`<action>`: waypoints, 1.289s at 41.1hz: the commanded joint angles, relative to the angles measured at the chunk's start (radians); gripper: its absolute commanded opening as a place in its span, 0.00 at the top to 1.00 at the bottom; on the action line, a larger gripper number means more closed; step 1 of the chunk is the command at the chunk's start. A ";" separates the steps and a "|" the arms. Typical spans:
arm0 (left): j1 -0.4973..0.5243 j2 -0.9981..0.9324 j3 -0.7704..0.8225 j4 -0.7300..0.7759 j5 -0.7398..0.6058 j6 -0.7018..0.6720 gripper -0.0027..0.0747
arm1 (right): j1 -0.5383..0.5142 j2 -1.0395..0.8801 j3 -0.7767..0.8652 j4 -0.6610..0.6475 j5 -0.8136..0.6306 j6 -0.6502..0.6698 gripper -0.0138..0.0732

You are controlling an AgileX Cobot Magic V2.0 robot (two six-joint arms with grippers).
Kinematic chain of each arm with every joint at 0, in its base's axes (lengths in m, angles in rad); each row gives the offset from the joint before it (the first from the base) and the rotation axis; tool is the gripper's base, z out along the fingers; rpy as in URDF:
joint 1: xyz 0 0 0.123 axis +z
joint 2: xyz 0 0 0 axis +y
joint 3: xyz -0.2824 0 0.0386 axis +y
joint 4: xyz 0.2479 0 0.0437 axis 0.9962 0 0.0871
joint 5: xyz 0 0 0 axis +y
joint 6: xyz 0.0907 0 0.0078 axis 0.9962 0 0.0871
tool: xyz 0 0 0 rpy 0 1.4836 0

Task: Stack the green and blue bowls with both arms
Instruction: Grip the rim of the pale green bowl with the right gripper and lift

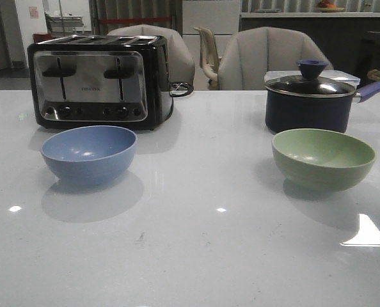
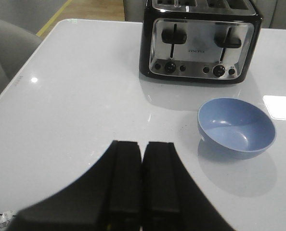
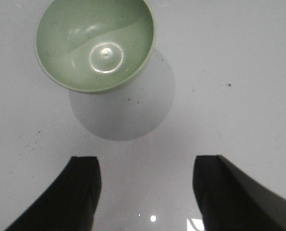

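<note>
The dusty blue bowl (image 1: 89,153) sits upright and empty on the left of the white table; it also shows in the left wrist view (image 2: 236,126). The pale green bowl (image 1: 323,157) sits upright and empty on the right; it also shows in the right wrist view (image 3: 96,44). Neither arm shows in the front view. My left gripper (image 2: 143,149) is shut and empty, above the table and apart from the blue bowl. My right gripper (image 3: 146,168) is open and empty, above the table, short of the green bowl.
A black and chrome toaster (image 1: 99,82) stands behind the blue bowl. A dark navy saucepan with a glass lid (image 1: 310,96) stands right behind the green bowl, its handle pointing right. Chairs stand beyond the table's far edge.
</note>
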 commanded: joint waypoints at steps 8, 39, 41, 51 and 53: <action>-0.001 0.014 -0.028 0.000 -0.090 -0.006 0.83 | -0.004 0.278 -0.218 0.034 -0.047 -0.007 0.23; -0.001 0.014 -0.028 0.000 -0.090 -0.006 0.83 | -0.004 0.759 -0.524 0.034 -0.098 -0.009 0.26; -0.001 0.014 -0.028 0.000 -0.090 -0.006 0.83 | -0.004 0.767 -0.524 0.034 -0.102 -0.009 0.31; -0.001 0.014 -0.028 0.000 -0.090 -0.006 0.83 | -0.004 0.775 -0.525 0.034 -0.121 -0.009 0.57; -0.001 0.014 -0.028 0.000 -0.090 -0.006 0.83 | -0.004 0.775 -0.529 0.034 -0.112 -0.009 0.61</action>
